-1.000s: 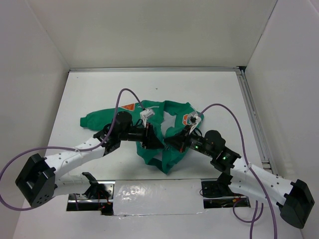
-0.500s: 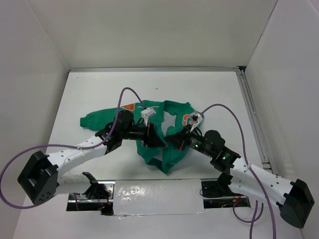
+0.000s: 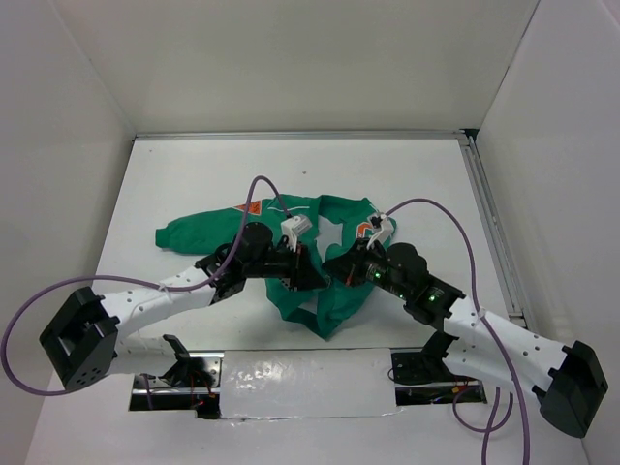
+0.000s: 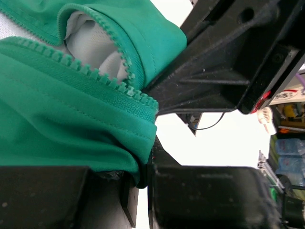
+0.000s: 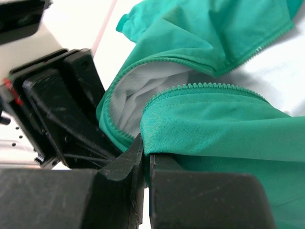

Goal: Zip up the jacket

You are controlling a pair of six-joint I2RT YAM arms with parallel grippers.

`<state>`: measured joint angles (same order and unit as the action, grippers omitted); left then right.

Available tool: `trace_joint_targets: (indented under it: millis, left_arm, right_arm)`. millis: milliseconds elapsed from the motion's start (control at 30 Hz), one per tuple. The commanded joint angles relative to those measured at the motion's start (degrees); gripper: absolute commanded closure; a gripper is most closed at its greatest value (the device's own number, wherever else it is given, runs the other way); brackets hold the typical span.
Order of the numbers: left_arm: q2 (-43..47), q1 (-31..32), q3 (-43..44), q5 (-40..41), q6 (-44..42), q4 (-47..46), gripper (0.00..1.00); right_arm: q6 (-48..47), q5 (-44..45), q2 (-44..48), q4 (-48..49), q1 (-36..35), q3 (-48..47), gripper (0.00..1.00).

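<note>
The green jacket (image 3: 334, 302) lies crumpled mid-table, its left sleeve (image 3: 184, 232) stretched out, with an orange shoulder patch (image 3: 249, 207) and an orange "G" patch (image 3: 360, 231). My left gripper (image 3: 315, 275) and right gripper (image 3: 336, 268) meet over its open front, almost touching each other. In the left wrist view the left gripper (image 4: 143, 179) is shut on a fold of jacket (image 4: 62, 119) just below the zipper teeth (image 4: 71, 64). In the right wrist view the right gripper (image 5: 147, 164) is shut on the other front edge of the jacket (image 5: 214, 129), where white lining (image 5: 143, 90) shows.
White walls enclose the white table (image 3: 194, 174) on three sides. A metal rail (image 3: 489, 223) runs along its right edge. A foil-taped strip (image 3: 291, 373) lies between the arm bases at the near edge. Purple cables (image 3: 262, 184) arch over both arms.
The left gripper has closed down on the jacket's front edge. Both wrists have shifted slightly toward each other and away from the bases, and the fabric between them lies much as before.
</note>
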<state>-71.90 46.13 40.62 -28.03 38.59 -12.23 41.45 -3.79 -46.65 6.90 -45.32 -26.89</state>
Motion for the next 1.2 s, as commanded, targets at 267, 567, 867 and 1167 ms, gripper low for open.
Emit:
trace_joint_targets:
  millis: [267,567,867,1167]
  left_arm:
    - [-2.1,2.2,3.2,0.9,0.5,8.6,1.00]
    - [-7.1,-3.3,8.9,-4.7,4.0,11.8,1.00]
    - [-6.1,-6.2,13.5,-2.9,8.1,21.3,1.00]
    - [-4.8,-9.3,16.9,-3.2,12.0,26.0,1.00]
  right_arm:
    - [-4.6,-1.1,1.0,-6.3,3.9,-8.1,0.78]
    - [-11.3,6.9,2.9,-24.8,1.3,-9.6,0.40]
    - [-13.8,31.2,-2.6,-39.8,-15.4,-18.1,0.32]
    - [-9.3,58.0,-20.7,-46.5,-34.7,-25.2,0.35]
